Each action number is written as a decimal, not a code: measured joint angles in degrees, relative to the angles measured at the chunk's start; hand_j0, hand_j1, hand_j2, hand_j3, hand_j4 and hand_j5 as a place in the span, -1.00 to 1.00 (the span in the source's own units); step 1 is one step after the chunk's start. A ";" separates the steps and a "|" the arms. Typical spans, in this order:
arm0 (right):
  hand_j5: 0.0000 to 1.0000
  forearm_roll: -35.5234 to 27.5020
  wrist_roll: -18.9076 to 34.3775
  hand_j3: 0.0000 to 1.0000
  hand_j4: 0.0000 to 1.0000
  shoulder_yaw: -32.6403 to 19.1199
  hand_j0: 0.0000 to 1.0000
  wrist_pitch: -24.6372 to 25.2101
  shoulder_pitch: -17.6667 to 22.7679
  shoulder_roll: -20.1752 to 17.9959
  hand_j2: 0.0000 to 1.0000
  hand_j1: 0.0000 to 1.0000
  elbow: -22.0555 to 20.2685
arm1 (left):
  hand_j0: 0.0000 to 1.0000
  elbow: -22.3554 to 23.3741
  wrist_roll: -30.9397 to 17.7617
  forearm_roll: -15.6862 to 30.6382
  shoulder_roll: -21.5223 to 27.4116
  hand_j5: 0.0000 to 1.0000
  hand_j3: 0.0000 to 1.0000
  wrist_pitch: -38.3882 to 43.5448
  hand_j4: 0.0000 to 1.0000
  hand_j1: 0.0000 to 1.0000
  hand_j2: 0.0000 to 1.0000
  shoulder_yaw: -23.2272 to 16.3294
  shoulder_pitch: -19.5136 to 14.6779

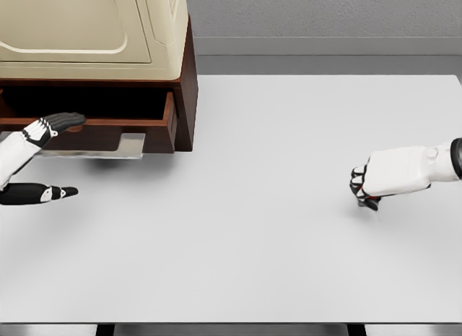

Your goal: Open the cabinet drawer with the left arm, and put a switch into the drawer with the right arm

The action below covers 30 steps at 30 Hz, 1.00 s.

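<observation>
Drawer point(86, 108) already pulled out of cabinet point(94, 32); left hand point(58, 123) at its front, grasp unclear. Right hand point(367, 186), far right of cabinet, clenched downward on tabletop point(253, 242); switch not visible, placing remains.

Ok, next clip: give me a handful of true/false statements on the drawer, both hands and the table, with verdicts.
1. The drawer of the cabinet is pulled out. True.
2. The left hand is at the drawer's front edge. True.
3. The right hand is inside the drawer. False: it is far to the right, down at the white table, with its fingers curled.
4. The cabinet stands at the table's right edge. False: it stands at the far left corner.
5. A switch lies plainly visible in the middle of the table. False: the middle is bare; whether the curled right hand holds anything cannot be told.
</observation>
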 measured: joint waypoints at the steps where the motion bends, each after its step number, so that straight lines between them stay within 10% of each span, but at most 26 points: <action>1: -0.29 -0.22 0.00 -0.29 -0.29 -0.18 -0.29 0.01 0.00 0.22 -0.29 -0.29 0.00 | 1.00 0.00 0.00 0.00 0.00 1.00 1.00 0.00 1.00 1.00 1.00 0.00 0.00; 30: -0.25 -3.54 0.01 -0.25 -0.25 -16.41 -0.25 -0.04 -3.25 16.71 -0.25 -0.25 -0.02 | 1.00 0.00 0.00 0.00 -0.01 1.00 1.00 0.00 1.00 1.00 1.00 -0.09 0.09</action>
